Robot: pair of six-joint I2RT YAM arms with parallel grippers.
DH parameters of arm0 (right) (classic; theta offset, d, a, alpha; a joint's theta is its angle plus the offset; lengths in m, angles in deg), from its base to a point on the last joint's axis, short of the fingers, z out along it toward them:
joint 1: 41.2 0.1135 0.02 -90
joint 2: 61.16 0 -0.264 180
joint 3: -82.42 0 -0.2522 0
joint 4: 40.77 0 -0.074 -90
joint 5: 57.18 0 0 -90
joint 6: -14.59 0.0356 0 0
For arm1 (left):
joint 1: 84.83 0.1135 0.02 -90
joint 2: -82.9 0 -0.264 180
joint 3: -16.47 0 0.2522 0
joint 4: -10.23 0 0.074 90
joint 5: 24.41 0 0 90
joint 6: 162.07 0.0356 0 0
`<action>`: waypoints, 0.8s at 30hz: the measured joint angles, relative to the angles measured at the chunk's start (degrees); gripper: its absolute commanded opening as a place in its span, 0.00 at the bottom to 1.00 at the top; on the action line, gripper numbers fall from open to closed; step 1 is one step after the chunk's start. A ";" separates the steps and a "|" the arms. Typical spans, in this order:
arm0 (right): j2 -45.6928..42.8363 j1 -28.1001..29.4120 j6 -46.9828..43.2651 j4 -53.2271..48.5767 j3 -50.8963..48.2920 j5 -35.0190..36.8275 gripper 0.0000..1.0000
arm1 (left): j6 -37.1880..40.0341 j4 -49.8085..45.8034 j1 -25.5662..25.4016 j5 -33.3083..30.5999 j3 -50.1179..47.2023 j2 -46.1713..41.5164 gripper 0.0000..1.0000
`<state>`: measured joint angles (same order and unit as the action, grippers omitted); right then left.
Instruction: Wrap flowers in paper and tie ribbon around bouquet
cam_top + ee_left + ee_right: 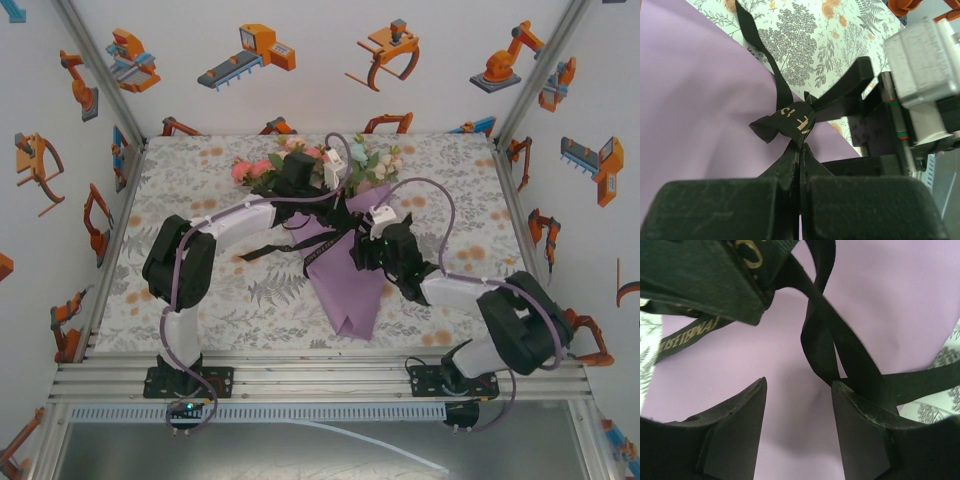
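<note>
- Over to left gripper [800, 150]: pressed tight together, pinching ribbon [785, 122] just below a small loop w/ pale lettering.
- Right gripper [799, 407]: about half open, holding nothing. One ribbon strand draped vs its 3 o'clock finger [860, 425], no pinch.
- Bouquet [350, 280] mid-table in top view: flowers [300, 160] fanned at 12 o'clock, paper [345, 310] cone tapering to 6 o'clock, both grippers meeting approx at cone's waist.
- Ribbon crossing cone at waist, loose tail trailing off toward 9 o'clock over table [200, 290].
- Prob. mid-knot, judging by crossed strands + loop: wrap looks done, tie not yet cinched.
- Risk 1: closing right jaws now = likely empty grab or wrong strand, w/ strand at finger edge, not btw pads.
- Risk 2: pulling w/ left alone could drag loop flat and undo the crossing. Limp fabric, no stiffness to hold shape.
- Risk 3: hard tug toward 9 o'clock may slide or roll the light cone, or let paper unfurl, w/ nothing seen pinning it down.
- Risk 4: tight quarters, right finger close beside loop in left wrist view. Bump poss., or paper nipped along w/ ribbon.
- Can't tell whether ribbon passes fully under cone: hidden.
</note>
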<state>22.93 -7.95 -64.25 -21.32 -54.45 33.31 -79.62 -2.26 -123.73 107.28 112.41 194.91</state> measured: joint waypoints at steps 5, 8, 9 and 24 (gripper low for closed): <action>7.80 0.00 -3.98 10.05 0.72 1.07 0.52 | -0.48 0.07 0.11 0.44 0.00 0.00 0.00; 10.62 0.00 -4.87 14.97 0.92 1.07 0.50 | -0.48 0.02 0.24 0.55 0.00 0.00 0.00; 10.86 0.00 -5.09 16.11 0.90 1.05 0.49 | -0.50 0.02 0.28 0.57 0.00 0.00 0.00; 12.07 -1.18 -8.02 23.63 1.20 -4.22 0.00 | -0.81 0.39 0.76 0.72 -0.02 0.00 0.00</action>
<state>35.00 -9.13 -72.28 2.30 -53.25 29.10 -80.43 -1.86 -122.96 108.00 112.38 194.91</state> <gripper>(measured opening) 0.016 0.009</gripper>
